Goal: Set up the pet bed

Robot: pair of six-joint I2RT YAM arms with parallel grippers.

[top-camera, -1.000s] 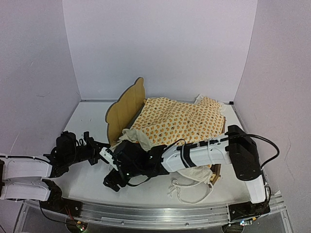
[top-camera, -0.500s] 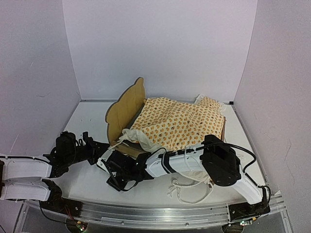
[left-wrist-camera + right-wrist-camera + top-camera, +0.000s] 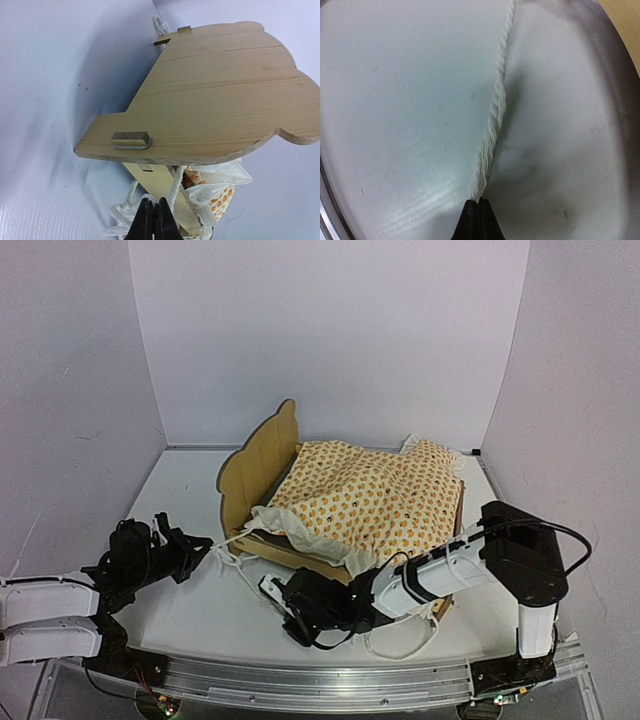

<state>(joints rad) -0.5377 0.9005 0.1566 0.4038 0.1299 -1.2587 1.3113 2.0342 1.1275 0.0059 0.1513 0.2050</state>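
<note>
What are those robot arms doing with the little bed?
They are setting up a small wooden pet bed. The orange-print bedding lies on it. The right hand is shut on the end of a white cord, low over the table in front of the bed. The left hand is shut by the headboard corner and seems to pinch a cord there too.

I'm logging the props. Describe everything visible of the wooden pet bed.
The light plywood pet bed stands upright on the white table, scalloped bear-ear headboard at its left end, joined by tabs through slots. A plain side rail runs along the near side. Orange-print bedding with white ruffle covers its base. The left hand and right hand each pinch a white twisted cord of the bedding; neither grips the wood.
</note>
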